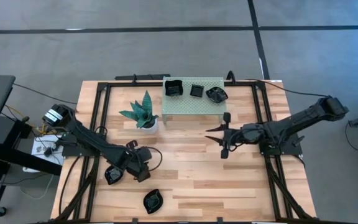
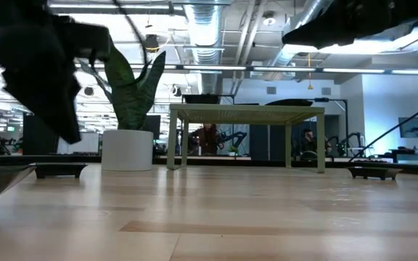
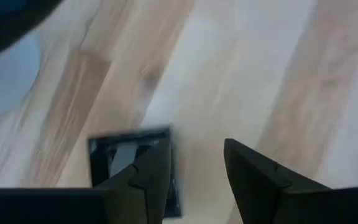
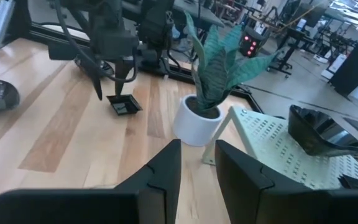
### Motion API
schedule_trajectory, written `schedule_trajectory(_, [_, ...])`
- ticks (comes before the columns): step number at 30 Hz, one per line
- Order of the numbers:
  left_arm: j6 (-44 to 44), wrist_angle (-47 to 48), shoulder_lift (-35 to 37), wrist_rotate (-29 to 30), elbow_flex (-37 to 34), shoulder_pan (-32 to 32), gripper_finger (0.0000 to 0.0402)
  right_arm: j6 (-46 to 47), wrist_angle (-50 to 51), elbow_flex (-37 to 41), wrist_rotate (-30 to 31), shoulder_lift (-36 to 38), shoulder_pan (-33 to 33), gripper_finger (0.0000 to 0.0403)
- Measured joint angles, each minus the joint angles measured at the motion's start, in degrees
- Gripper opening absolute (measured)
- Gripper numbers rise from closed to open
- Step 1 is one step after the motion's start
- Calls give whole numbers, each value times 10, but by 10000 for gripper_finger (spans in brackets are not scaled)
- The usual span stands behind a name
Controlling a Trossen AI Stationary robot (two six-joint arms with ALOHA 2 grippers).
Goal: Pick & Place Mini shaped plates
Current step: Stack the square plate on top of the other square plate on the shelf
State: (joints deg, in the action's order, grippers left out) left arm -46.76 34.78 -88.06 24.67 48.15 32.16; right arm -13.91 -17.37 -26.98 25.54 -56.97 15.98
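left gripper (image 1: pixel 145 160) hung open astride a square plate's (image 3: pixel 132 163) rim left of the table's (image 1: pixel 191 180) middle, evidently to grasp it; right gripper (image 1: pixel 225 135), part open, waited empty mid-table.

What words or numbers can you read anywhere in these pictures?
None can be read.
The plates, green shelf and white plant pot carry no writing.
A box by the left arm's base has a pale label, too small to read.
Red lights on a device behind the plant are blurred.
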Motion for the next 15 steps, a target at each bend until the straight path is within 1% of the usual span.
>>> schedule_trajectory(5, [-46, -5, -5, -9, -37, 7, 152, 0, 0, 0, -2, -3, -8, 95])
schedule_trajectory(8, [-61, -9, -6, -10, -55, 6, 152, -1, 1, 0, -9, -17, -11, 106])
schedule_trajectory(11, [-62, -27, -6, -9, -59, 7, 152, -1, -12, 0, -28, -43, -17, 131])
schedule_trajectory(15, [-61, -37, -6, -9, -59, 6, 151, -1, -64, 0, -49, -86, -27, 182])
